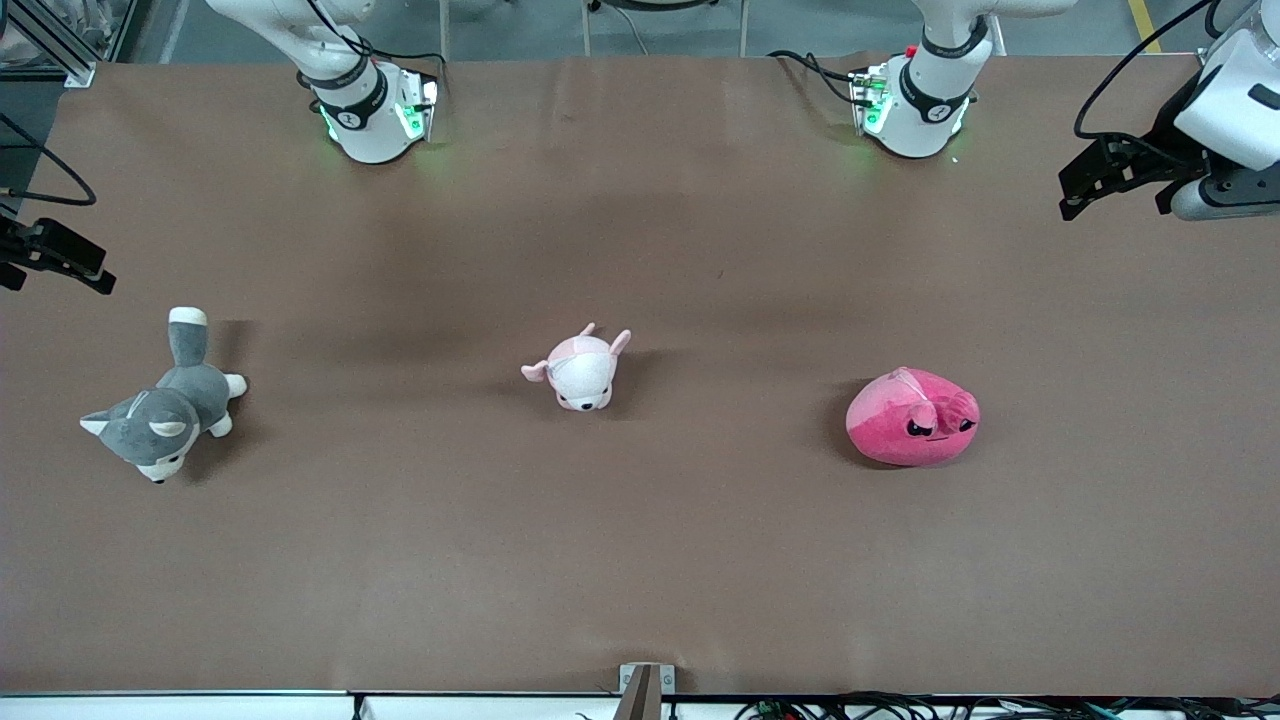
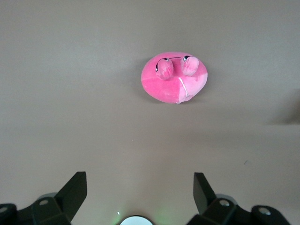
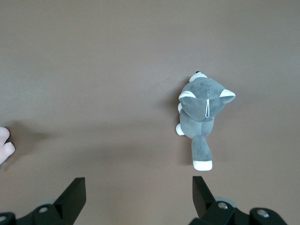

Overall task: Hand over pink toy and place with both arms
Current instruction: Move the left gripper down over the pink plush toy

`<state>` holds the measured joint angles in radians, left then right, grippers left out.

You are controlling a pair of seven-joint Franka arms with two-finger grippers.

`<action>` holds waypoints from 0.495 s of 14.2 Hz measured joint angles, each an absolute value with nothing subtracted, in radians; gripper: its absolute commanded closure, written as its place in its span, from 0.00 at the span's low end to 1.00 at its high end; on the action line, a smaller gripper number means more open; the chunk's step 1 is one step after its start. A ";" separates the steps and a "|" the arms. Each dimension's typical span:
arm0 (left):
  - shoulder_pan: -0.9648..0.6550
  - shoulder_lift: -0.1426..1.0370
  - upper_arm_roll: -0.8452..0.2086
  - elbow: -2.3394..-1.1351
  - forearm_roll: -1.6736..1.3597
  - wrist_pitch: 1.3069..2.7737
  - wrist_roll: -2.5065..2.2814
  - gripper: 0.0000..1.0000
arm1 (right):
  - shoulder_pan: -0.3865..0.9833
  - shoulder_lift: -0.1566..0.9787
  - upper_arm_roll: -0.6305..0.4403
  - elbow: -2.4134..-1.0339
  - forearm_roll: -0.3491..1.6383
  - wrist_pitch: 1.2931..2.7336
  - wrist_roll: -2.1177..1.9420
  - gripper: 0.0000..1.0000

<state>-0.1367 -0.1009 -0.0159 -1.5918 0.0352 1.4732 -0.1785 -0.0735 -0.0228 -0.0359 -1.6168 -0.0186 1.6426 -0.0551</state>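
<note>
The pink toy [image 1: 912,417], a round hot-pink plush with black angry eyes, lies on the brown table toward the left arm's end. It also shows in the left wrist view [image 2: 174,77]. My left gripper [image 1: 1118,205] hangs open and empty in the air over the table's edge at the left arm's end, well apart from the toy; its own view [image 2: 139,187] shows the jaws wide apart. My right gripper [image 1: 55,283] hangs open and empty over the right arm's end of the table, and its own view [image 3: 139,190] shows only bare table between the jaws.
A small pale pink-and-white plush animal [image 1: 580,370] lies mid-table; its edge shows in the right wrist view [image 3: 4,150]. A grey-and-white plush dog [image 1: 165,410] lies toward the right arm's end, also in the right wrist view [image 3: 204,112]. The brown table [image 1: 640,560] is broad.
</note>
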 measured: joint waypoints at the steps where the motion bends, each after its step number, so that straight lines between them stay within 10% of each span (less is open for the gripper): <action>1: -0.137 -0.101 -0.016 -1.592 0.035 1.473 -0.178 0.00 | -0.073 -0.023 -0.036 -1.617 -0.020 1.643 -0.055 0.00; 7: -0.142 -0.068 -0.020 -1.572 0.044 1.475 -0.143 0.00 | -0.073 -0.023 -0.036 -1.617 -0.021 1.643 -0.055 0.00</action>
<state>-0.1416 -0.0680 -0.0204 -1.5724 0.0437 1.4750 -0.1432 -0.0730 -0.0228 -0.0358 -1.6173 -0.0209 1.6427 -0.0554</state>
